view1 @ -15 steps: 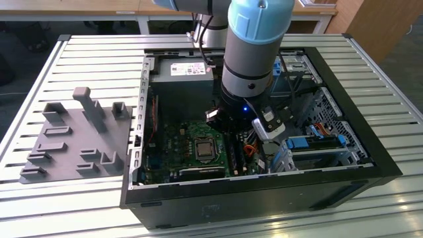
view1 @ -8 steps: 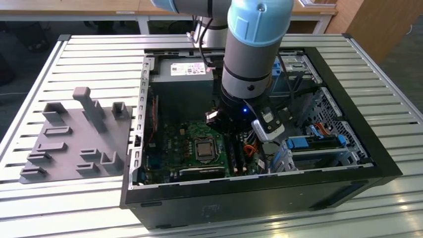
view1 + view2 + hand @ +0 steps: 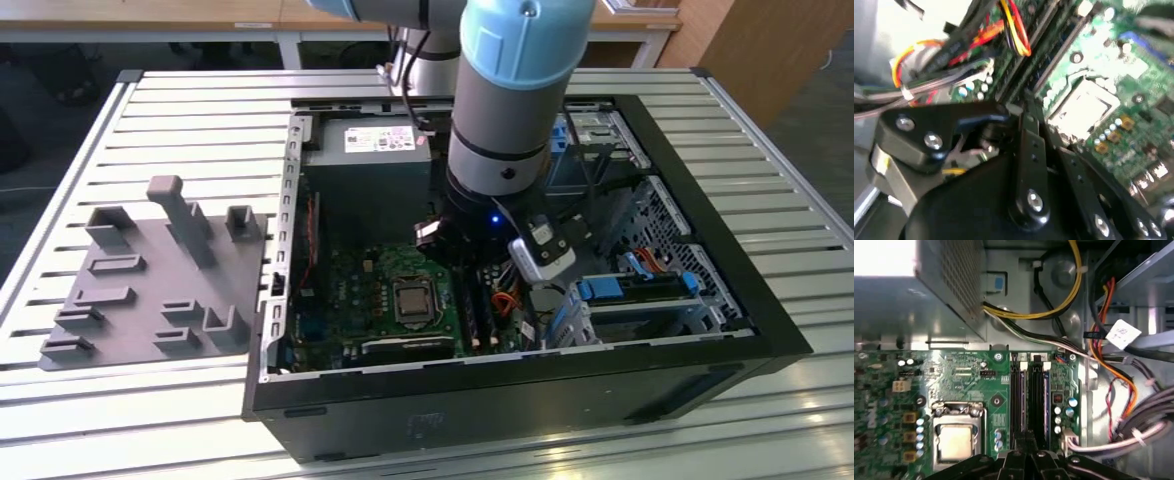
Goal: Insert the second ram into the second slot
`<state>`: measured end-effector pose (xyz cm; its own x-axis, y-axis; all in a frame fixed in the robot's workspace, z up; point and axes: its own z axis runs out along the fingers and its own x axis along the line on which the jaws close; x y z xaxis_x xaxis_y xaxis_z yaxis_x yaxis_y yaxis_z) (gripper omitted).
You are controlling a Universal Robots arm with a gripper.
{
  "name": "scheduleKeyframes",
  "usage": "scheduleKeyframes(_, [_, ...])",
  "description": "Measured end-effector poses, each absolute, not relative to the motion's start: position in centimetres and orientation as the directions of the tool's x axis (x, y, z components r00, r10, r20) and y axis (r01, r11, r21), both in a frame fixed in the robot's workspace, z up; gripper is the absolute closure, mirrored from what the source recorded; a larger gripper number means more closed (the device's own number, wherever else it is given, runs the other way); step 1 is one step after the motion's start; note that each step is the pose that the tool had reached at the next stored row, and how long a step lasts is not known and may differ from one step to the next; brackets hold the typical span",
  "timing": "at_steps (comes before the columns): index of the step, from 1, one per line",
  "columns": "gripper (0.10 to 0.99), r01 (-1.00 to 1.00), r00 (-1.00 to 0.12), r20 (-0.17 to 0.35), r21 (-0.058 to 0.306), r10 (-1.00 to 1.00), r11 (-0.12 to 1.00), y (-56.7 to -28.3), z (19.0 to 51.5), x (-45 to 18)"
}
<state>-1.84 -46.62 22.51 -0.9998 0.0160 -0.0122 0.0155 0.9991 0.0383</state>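
Gripper (image 3: 1026, 452) low over the slots (image 3: 1029, 400), just beside the socket (image 3: 956, 440) on the motherboard (image 3: 954, 375). Jaws drawn together, with nothing between them. Ram itself not clearly made out; slots' long axis running straight away from fingertips.

— What does the arm (image 3: 501, 120) look like?
— A silver-grey tube with a pale blue joint cap, a black band and a small blue light low down.
— And the gripper (image 3: 1024, 150)?
— Black linkage bars, pinned with shiny silver screws (image 3: 934, 141).
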Motion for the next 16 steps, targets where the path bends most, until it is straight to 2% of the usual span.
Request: scheduleKeyframes(16, [0.980,0.016,-1.000,-0.011,0.038,0.016,0.999,-46.6,24.6,-1.9])
